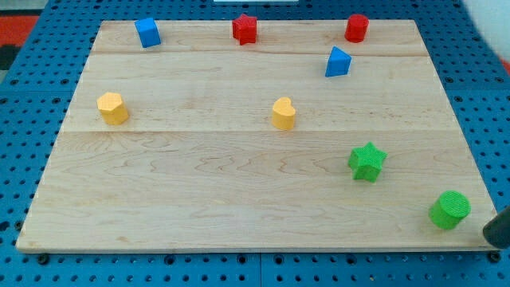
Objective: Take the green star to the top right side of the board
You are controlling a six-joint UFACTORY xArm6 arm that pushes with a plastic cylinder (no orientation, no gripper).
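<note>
Scanning from the view's left: a yellow block [112,108] sits near the board's [199,183] left edge, and a blue cube [147,33] stands up by the top edge. Further along that top edge there's a red star [245,29], with a yellow heart [283,113] mid-board below it. Moving right, a blue wedge [338,61] lies just below a red cylinder [356,28] in the top right. The green star [366,161] sits low on the right side, well apart from that corner. A green cylinder [450,210] rests near the bottom right corner. My tip [496,237] is just right of that cylinder, off the board's edge; my hand is a gripper, touching nothing.
</note>
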